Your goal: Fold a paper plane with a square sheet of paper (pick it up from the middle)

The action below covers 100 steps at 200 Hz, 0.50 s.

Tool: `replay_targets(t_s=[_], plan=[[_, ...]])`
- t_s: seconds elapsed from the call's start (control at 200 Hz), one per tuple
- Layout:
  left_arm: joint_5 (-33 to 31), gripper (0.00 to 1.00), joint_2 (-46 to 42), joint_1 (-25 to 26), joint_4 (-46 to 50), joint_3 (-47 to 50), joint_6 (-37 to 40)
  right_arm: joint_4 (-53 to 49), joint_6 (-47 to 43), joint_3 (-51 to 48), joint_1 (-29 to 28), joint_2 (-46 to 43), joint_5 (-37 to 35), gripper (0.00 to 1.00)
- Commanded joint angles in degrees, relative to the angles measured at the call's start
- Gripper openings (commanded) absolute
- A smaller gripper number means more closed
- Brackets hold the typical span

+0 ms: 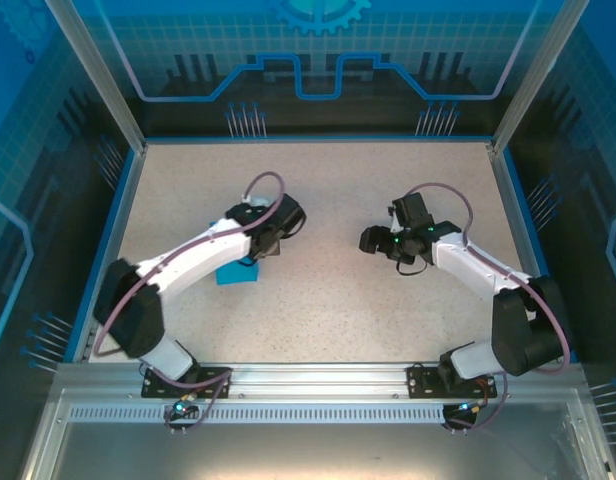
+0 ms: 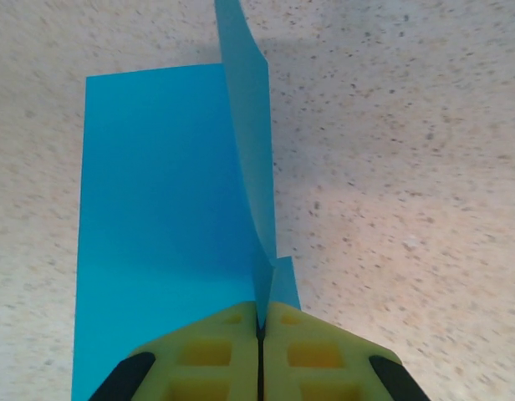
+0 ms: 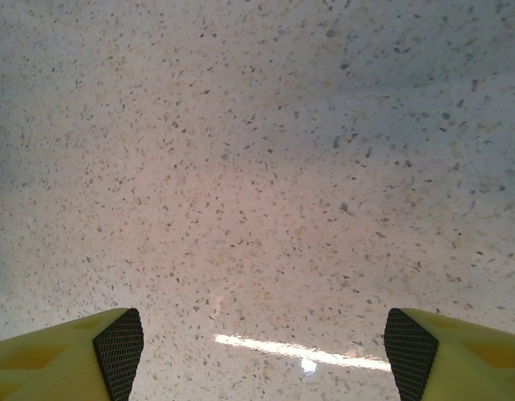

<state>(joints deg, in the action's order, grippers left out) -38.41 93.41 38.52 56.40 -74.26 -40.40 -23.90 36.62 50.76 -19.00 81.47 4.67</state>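
Observation:
The teal-blue square sheet of paper (image 2: 157, 209) lies flat on the speckled table, with one part standing up as a thin vertical flap (image 2: 249, 125). My left gripper (image 2: 262, 316) is shut on the near end of that raised flap, its yellow pads pressed together. From above, the sheet (image 1: 234, 273) peeks out from under the left arm and my left gripper (image 1: 254, 252) is over it. My right gripper (image 3: 266, 355) is open above bare table with nothing between its fingers; from above it (image 1: 374, 240) hovers well right of the sheet. The paper plane is not folded yet.
The speckled table (image 1: 328, 300) has a blue border and framed walls on three sides. Both arm bases sit on the rail (image 1: 308, 382) at the near edge. Open table lies between the two grippers.

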Motion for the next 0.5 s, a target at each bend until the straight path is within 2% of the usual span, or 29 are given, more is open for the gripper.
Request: replay_targets(t_s=[0.0, 0.26, 0.495], plan=[[-9.4, 0.09, 7.7, 3.2, 8.9, -5.3, -0.6, -1.0, 1.8, -1.9, 1.7, -2.1, -1.3, 0.80], [-9.4, 0.10, 24.4, 8.2, 10.0, -14.6, -1.6, -1.5, 3.0, -4.7, 5.5, -6.1, -1.2, 0.81], [-3.2, 0.15, 32.0, 12.0, 8.9, -20.6, -2.8, -2.2, 3.3, -6.2, 7.9, -7.6, -0.3, 0.81]])
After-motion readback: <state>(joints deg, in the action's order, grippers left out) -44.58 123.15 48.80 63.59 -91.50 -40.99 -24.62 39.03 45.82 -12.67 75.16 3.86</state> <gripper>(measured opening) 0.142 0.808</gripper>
